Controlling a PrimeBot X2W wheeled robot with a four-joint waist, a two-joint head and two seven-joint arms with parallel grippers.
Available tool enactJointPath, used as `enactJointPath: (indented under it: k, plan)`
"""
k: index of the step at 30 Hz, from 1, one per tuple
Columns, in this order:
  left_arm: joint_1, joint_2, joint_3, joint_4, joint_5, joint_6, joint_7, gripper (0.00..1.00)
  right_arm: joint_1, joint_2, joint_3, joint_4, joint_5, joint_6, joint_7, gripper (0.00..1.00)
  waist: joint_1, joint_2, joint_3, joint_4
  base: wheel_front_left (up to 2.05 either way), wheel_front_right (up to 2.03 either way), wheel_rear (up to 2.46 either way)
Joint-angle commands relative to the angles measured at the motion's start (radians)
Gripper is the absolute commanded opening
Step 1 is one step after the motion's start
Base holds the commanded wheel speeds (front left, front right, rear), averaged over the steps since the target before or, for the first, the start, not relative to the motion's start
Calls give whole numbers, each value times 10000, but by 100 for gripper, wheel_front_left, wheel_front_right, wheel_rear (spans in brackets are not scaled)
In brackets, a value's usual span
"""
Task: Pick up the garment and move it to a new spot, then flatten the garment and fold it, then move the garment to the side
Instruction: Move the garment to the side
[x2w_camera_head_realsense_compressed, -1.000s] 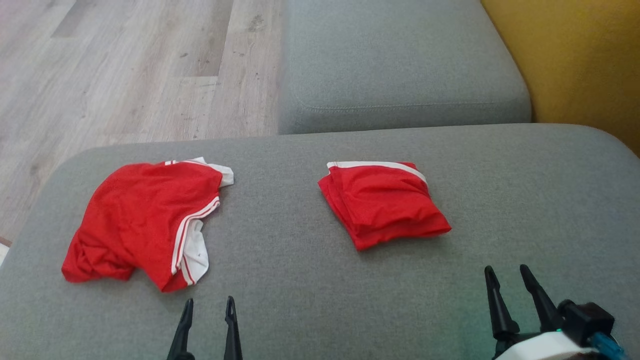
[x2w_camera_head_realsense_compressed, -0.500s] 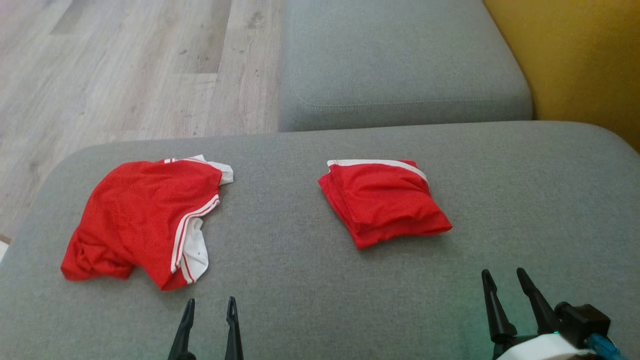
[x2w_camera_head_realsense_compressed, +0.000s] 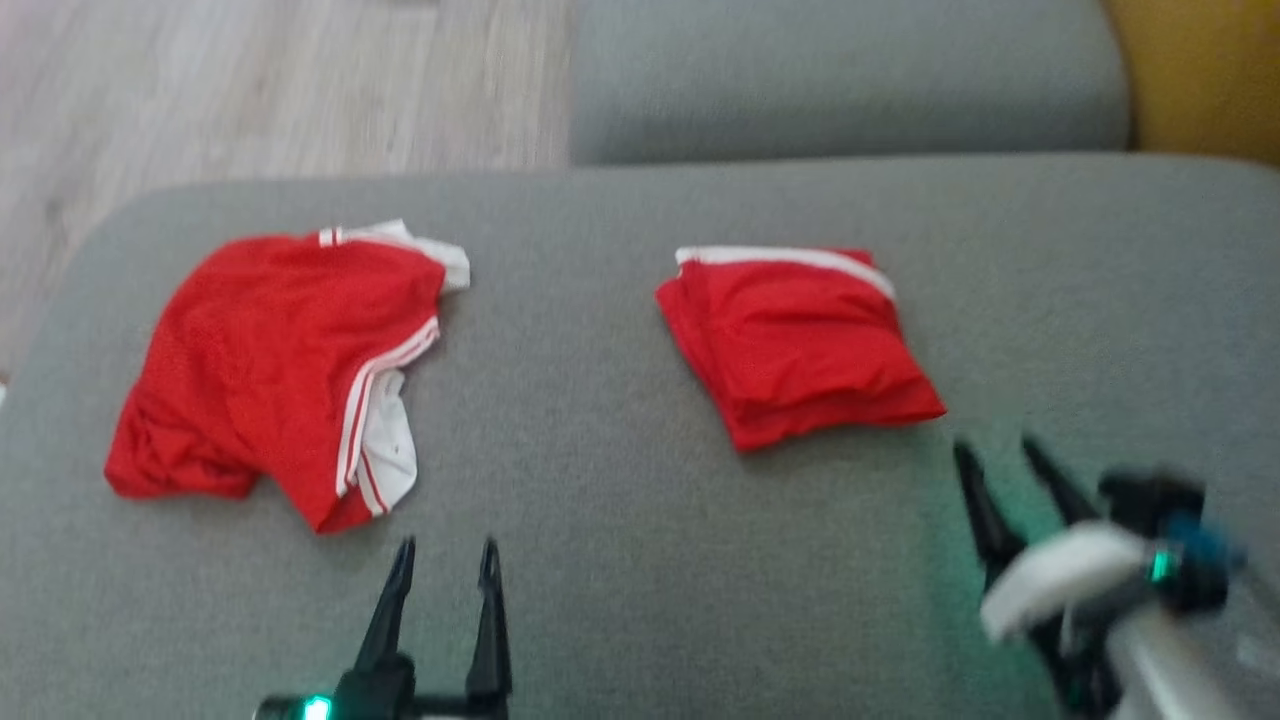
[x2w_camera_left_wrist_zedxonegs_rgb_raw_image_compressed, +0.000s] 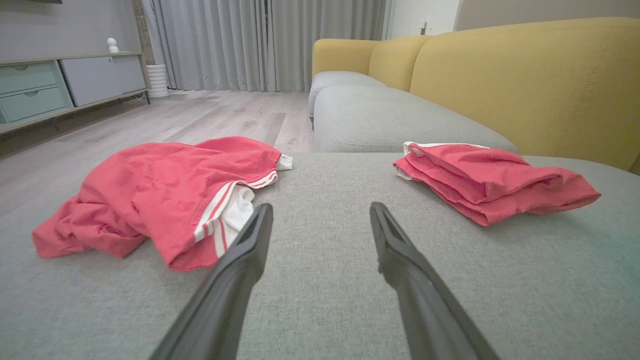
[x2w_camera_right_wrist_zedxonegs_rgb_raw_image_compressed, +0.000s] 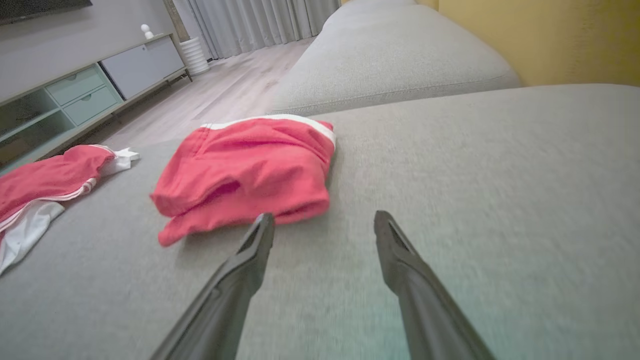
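head view, crumpled red mesh garment (x2w_camera_head_realsense_compressed: 270, 370) with white trim lay left on grey woven cushion (x2w_camera_head_realsense_compressed: 620, 560), folded red garment (x2w_camera_head_realsense_compressed: 800, 340) mid-right, left gripper (x2w_camera_head_realsense_compressed: 447, 547) and right gripper (x2w_camera_head_realsense_compressed: 996, 448) spread wide, empty, left wrist view, tapered dark fingers (x2w_camera_left_wrist_zedxonegs_rgb_raw_image_compressed: 240, 270) over bare weave, right wrist view, tips just short of folded red garment

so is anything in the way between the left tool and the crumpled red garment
Nothing visible. Just bare grey cushion lies between the open left tool and the crumpled red garment, which is just ahead and to its left. The folded red garment sits off to the right, apart from both.
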Motion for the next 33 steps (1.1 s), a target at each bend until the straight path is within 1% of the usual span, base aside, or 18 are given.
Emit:
enactJointPath:
  k: [1,6,11,16,19,20,21,22,24,27,33]
  plan:
    - [-679,-59,191,-351,-37,-29,-95,100,-921,-321,197,-214,130,-7,237,100,-1,0,615,196,0,0,0]
    - [-1325,-60,-89,-365,-124,-17,-95,100,-2690,-634,102,269,1169,-7,1578,100,-1,0,1331,409,0,0,0]
    - [-1859,-60,-424,-292,-233,9,-95,100,-4141,-864,-108,1193,2122,-7,2768,100,-1,0,1778,654,0,0,0]
    - [-2212,-60,-641,-205,-346,55,-95,100,-5022,-931,121,2319,2580,-7,3735,100,-1,0,2045,863,0,0,0]
    - [-2315,-60,-738,-119,-405,62,-95,100,-5098,-907,454,2769,2880,-7,4170,100,-1,0,2066,988,0,0,0]
    - [-2341,-60,-741,-116,-430,90,-95,100,-5070,-898,570,2789,3026,-7,4228,71,-1,0,2069,1008,0,0,0]
    - [-2363,-60,-738,-122,-453,120,-95,100,-5029,-888,653,2751,3237,-7,4234,31,-1,0,2074,1013,0,0,0]
    - [-2374,-60,-728,-128,-471,147,-95,100,-4973,-888,761,2675,3480,-7,4267,0,-1,0,2076,999,0,0,0]
    - [-2360,-60,-695,-146,-493,194,-95,100,-4894,-1024,981,2473,3785,-7,4183,0,-1,0,2088,897,0,0,0]
    - [-2357,-60,-665,-144,-461,186,-95,100,-4906,-1452,1328,2229,3815,-7,3877,0,-1,0,2152,671,0,0,0]
    - [-2506,-60,-474,-214,-277,115,-95,100,-5284,-2661,1699,1968,3613,-7,3640,0,-1,0,2562,-87,0,0,0]
